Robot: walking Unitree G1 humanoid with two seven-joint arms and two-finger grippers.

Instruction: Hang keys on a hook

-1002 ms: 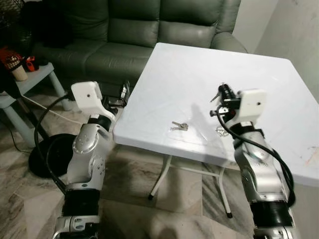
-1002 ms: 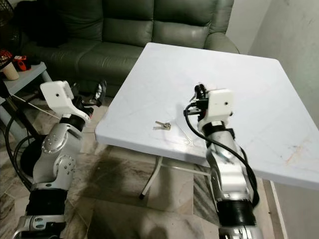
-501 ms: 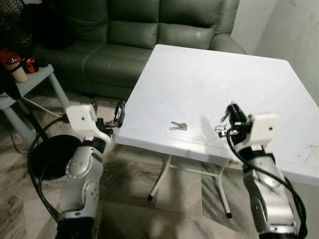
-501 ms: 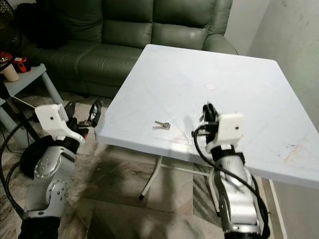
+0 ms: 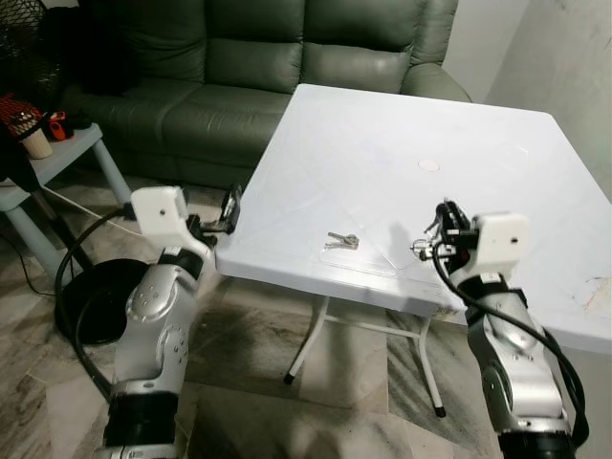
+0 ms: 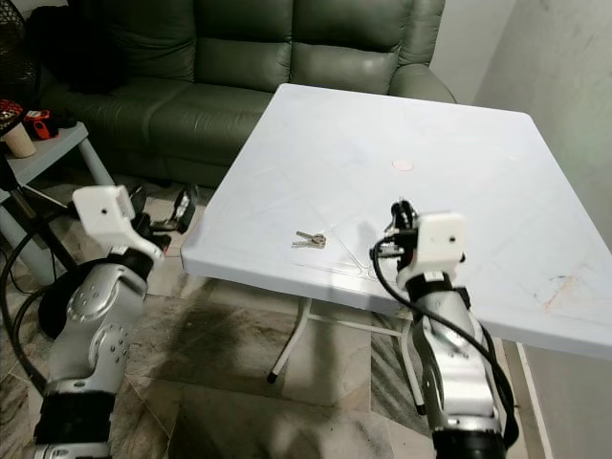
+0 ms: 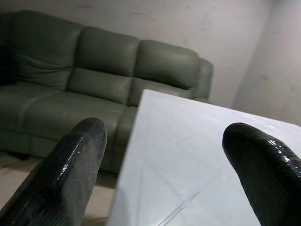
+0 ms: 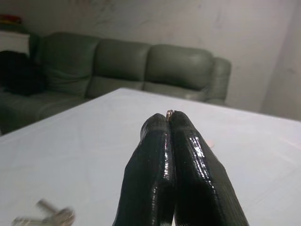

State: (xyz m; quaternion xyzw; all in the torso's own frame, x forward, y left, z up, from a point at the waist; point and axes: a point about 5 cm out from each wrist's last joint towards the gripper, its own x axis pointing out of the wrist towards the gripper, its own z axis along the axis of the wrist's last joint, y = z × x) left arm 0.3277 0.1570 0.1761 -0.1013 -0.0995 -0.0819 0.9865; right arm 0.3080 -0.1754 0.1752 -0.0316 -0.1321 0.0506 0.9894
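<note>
the keys [image 5: 342, 241] lie flat on the white worktop [image 5: 402, 143], near its front edge and a little left of centre. the right gripper [image 5: 442, 218] hangs over the worktop to the right of the keys, well apart from them, its jaws pressed shut with a small metal ring [image 8: 169, 112] pinched at the very tips; in the right wrist view the keys [image 8: 47, 217] are a blur low on the worktop. the left gripper [image 5: 230, 206] sits off the worktop's left corner, above the floor, jaws spread wide with nothing between them, looking along the worktop toward the green sofa [image 5: 239, 57]. a small side table [image 5: 57, 158] stands far left.
</note>
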